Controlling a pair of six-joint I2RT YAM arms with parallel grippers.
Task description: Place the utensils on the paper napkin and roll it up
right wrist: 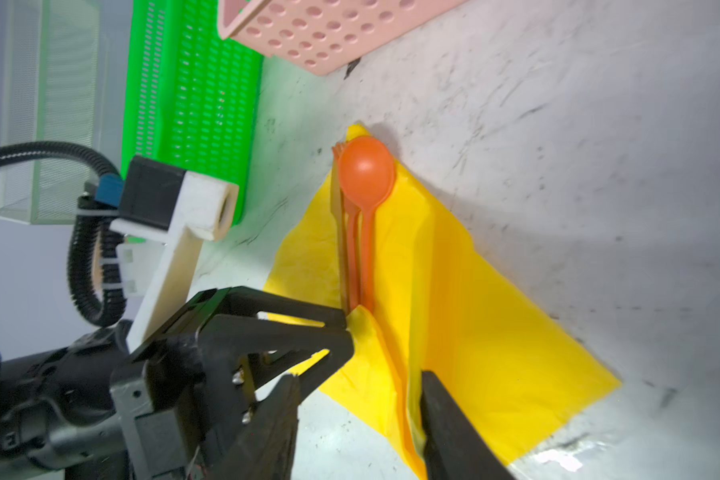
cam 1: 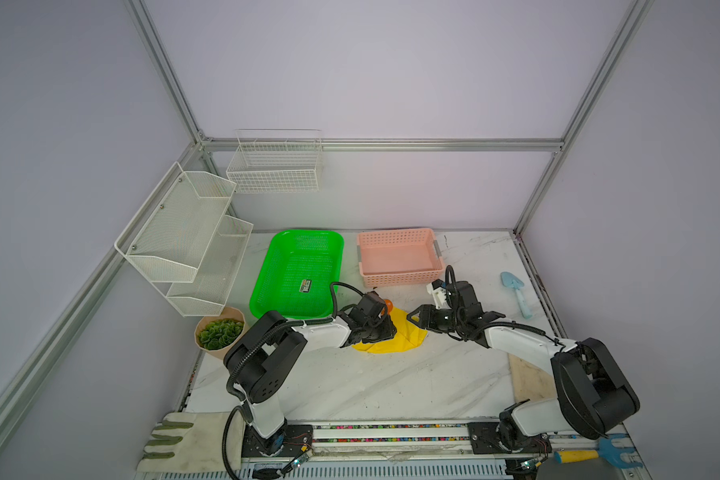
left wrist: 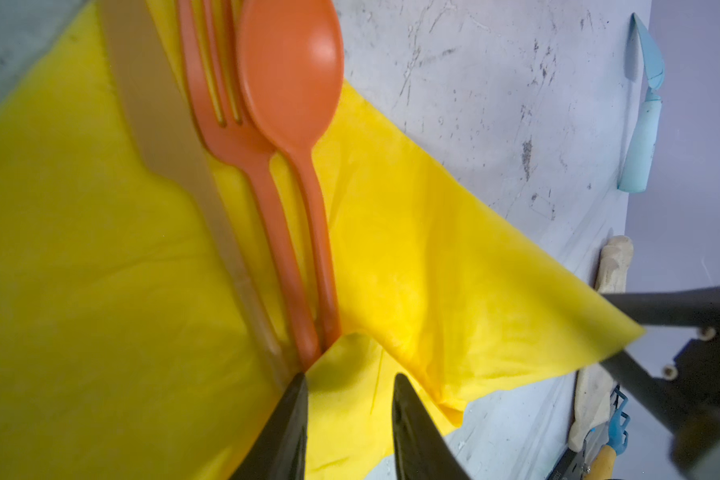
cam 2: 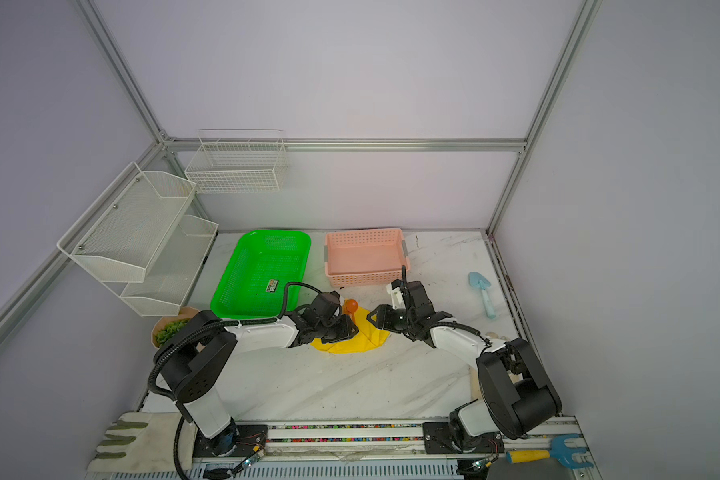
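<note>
The yellow paper napkin (cam 1: pixel 410 338) (cam 2: pixel 371 338) lies on the marble table, partly folded. An orange spoon (left wrist: pixel 292 70) (right wrist: pixel 366 170) and an orange fork (left wrist: pixel 213 83) (right wrist: pixel 352 249) lie side by side on it, beside a tan knife-shaped strip (left wrist: pixel 154 104). A folded napkin flap covers their handle ends. My left gripper (left wrist: pixel 350 376) (cam 1: pixel 385 330) is partly open at that flap, with yellow paper filling the gap between its jaws. My right gripper (right wrist: pixel 358 376) (cam 1: pixel 410 318) stands open at the napkin's right edge. A raised paper fold rests against one of its fingers (right wrist: pixel 445 415), and bare table shows between the jaws.
A green basket (cam 1: pixel 296 274) and a pink basket (cam 1: pixel 400 257) stand just behind the napkin. A light-blue trowel (cam 1: pixel 516 291) lies at the right. A plant pot (cam 1: pixel 219 332), white racks (cam 1: pixel 184 237), a glove (cam 1: pixel 175 440), a rake (cam 1: pixel 591 455) and a beige cloth (cam 1: pixel 528 380) sit around the edges.
</note>
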